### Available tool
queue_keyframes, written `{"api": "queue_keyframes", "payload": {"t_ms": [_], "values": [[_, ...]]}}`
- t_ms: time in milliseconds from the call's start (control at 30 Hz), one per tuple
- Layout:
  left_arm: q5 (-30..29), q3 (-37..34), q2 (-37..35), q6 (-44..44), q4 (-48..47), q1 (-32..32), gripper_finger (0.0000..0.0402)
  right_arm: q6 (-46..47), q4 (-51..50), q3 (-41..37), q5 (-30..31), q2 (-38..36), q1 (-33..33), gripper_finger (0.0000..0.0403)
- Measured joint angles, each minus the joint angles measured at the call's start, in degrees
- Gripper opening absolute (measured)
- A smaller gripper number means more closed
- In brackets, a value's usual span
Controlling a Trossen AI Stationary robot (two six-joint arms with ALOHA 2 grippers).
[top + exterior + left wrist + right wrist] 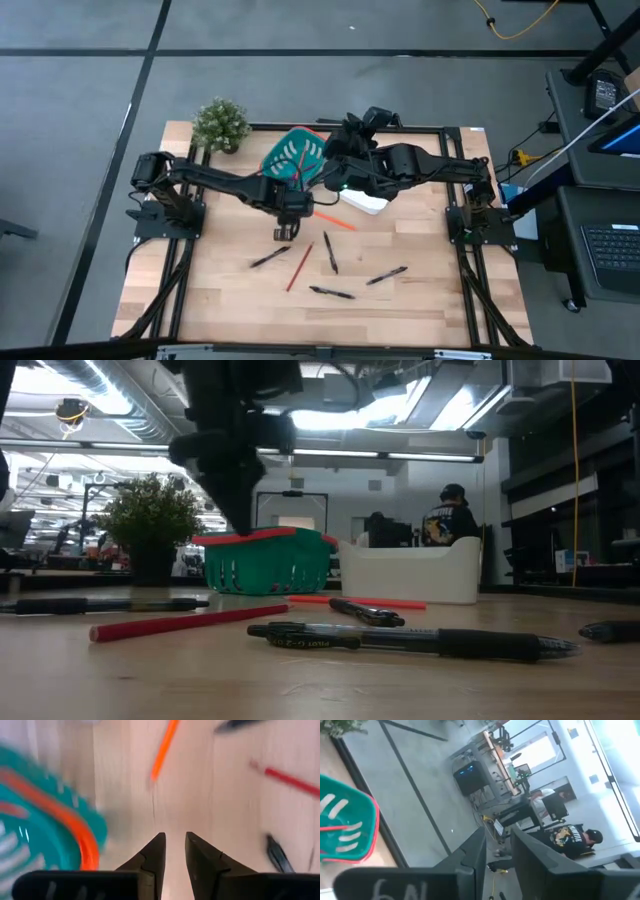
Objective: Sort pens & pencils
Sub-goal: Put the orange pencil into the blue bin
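Several black pens lie flat on the wooden table: (pixel 270 258), (pixel 330 252), (pixel 386 275), (pixel 331 292). A red pencil (pixel 298 266) lies among them, and an orange pencil (pixel 335 221) lies nearer the white bin. My left gripper (pixel 289 222) hovers a hand's width above the table between the green basket and the pens. It is open by a narrow gap and holds nothing (pixel 175 842). My right gripper (pixel 335 150) is raised beside the basket's right side and points off the table's far edge. It is also narrowly open and empty (pixel 499 837).
A green basket with a red rim (pixel 293 156) stands at the far side, with a white bin (pixel 366 201) to its right. A potted plant (pixel 221 124) stands at the far left corner. The low view shows a person (pixel 449 520) in the room beyond the table.
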Motion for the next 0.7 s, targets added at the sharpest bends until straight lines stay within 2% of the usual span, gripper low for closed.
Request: {"api": "queue_keyframes", "payload": {"t_ms": [167, 233, 467, 700], "values": [[1.79, 0.13, 2.00, 8.10, 7.38, 0.70, 0.0066, -2.52, 2.96, -0.06, -0.21, -2.14, -0.02, 0.0090], [3.15, 0.02, 3.18, 9.98, 7.26, 1.00, 0.0067, -3.04, 4.34, 0.07, -0.16, -3.02, 0.00, 0.0090], [3.43, 0.80, 10.72, 17.75, 14.71, 1.56, 0.0068, -6.29, 10.64, 0.05, -1.75, -5.98, -0.65, 0.0090], [3.50, 5.61, 15.33, 21.62, 15.20, 4.13, 0.0069, -8.45, 12.47, 0.03, -6.27, -6.32, -1.33, 0.0090]]}}
